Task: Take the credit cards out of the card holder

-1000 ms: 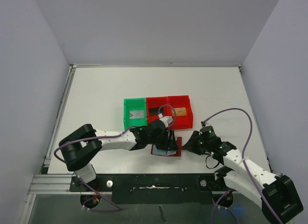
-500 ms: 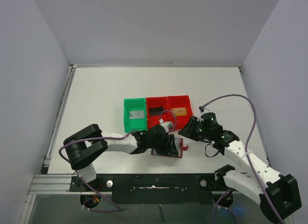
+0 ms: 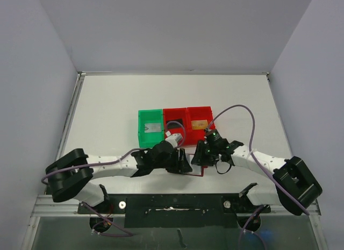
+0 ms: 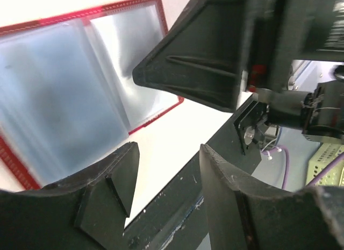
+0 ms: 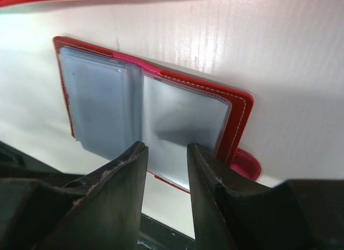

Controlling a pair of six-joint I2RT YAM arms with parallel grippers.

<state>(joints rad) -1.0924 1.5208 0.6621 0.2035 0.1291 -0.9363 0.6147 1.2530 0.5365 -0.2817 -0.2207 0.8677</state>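
**Desk** (image 3: 107, 110): white, walled on three sides.

**Green bin** (image 3: 150, 128): left end of a row of three at mid-desk. It holds one silver-grey card (image 3: 153, 128) lying flat.

**Left pincer** (image 3: 184, 163): reaches in from the left, a little way above the left half of the holder. Its jaws stand moderately apart and there is nothing between them. The wrist view shows only desk and the dark front rail in the gap.

**Middle red bin** (image 3: 167, 114): partly covered by the left wrist and its cable. A dark card (image 3: 174, 123) lies inside.

**Right red bin** (image 3: 210, 121): holds one gold-orange card (image 3: 200, 124).

**Holder** (image 5: 177, 121): dark red, lying open and flat on the desk near the front edge, in front of the red bins and beneath the two pincers. The pale blue-grey pockets face up and the closing tab (image 5: 244, 166) sticks out at the right side. Whether any pocket has a card in it cannot be told.

**Right pincer** (image 5: 166, 150): comes in from the right, poised over the right-hand pocket. Its jaws are a narrow gap apart and grip nothing. The two pincers are close together, tip towards tip.
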